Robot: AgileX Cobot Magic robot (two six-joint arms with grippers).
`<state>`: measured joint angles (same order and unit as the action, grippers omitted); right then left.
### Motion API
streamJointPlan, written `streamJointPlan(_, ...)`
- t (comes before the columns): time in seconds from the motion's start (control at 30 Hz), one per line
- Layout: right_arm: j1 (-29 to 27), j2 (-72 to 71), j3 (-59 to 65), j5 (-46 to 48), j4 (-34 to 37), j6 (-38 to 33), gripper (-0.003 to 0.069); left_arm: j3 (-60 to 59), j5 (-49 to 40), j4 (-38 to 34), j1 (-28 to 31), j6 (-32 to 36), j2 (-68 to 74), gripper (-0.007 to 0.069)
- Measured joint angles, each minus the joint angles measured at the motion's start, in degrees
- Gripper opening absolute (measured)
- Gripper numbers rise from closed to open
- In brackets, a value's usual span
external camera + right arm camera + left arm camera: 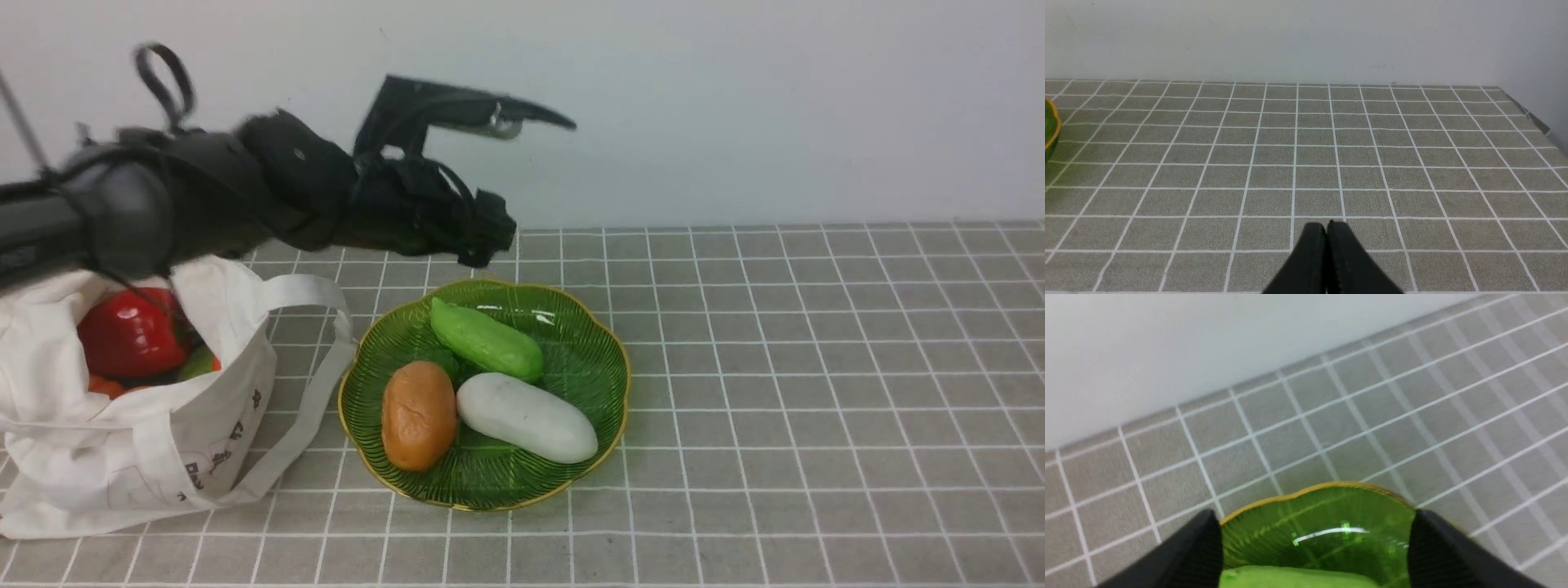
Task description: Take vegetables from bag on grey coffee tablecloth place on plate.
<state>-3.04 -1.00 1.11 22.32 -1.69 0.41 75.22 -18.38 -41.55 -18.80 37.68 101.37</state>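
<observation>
The green glass plate (589, 359) with a gold rim sits on the grey grid tablecloth (816, 367). On it lie a light-green gourd (487, 340), an orange-brown vegetable (419, 415) and a white one (526, 416). To its left the cream bag (122, 457) holds a red pepper (131, 331) and some orange pieces. My left gripper (526, 184) hangs open above the plate's far left rim, nothing between its fingers. In the left wrist view the gripper (1314, 514) frames the plate's rim (1331, 486) and the gourd (1290, 577). My right gripper (1327, 224) is shut and empty over bare cloth.
A plain white wall stands along the cloth's far edge. The bag's strap handle (322, 384) lies on the cloth, touching the plate's left rim. In the right wrist view, the plate's edge (1051, 130) shows at one side and the cloth's corner (1535, 118) at the other.
</observation>
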Motion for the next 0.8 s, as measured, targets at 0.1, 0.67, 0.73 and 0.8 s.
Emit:
streamJointPlan(0.1, 0.00, 0.00, 0.00, 0.00, 0.00, 0.00, -0.0013, 0.00, -5.70, 0.48, 2.66, -2.66, -7.36, 0.0317)
streamJointPlan(0.67, 0.00, 0.00, 0.00, -0.05, 0.00, 0.00, -0.0013, -20.63, -20.19, 12.24, 13.41, -13.84, -62.32, -0.0005)
streamJointPlan(0.73, 0.00, 0.00, 0.00, -0.05, 0.00, 0.00, -0.0013, -25.43, -18.77, 12.24, 13.41, -14.03, -70.47, -0.0005)
streamJointPlan(0.8, 0.00, 0.00, 0.00, -0.05, 0.00, 0.00, -0.0013, -30.62, -17.83, 12.24, 13.47, -14.44, -79.11, -0.0005)
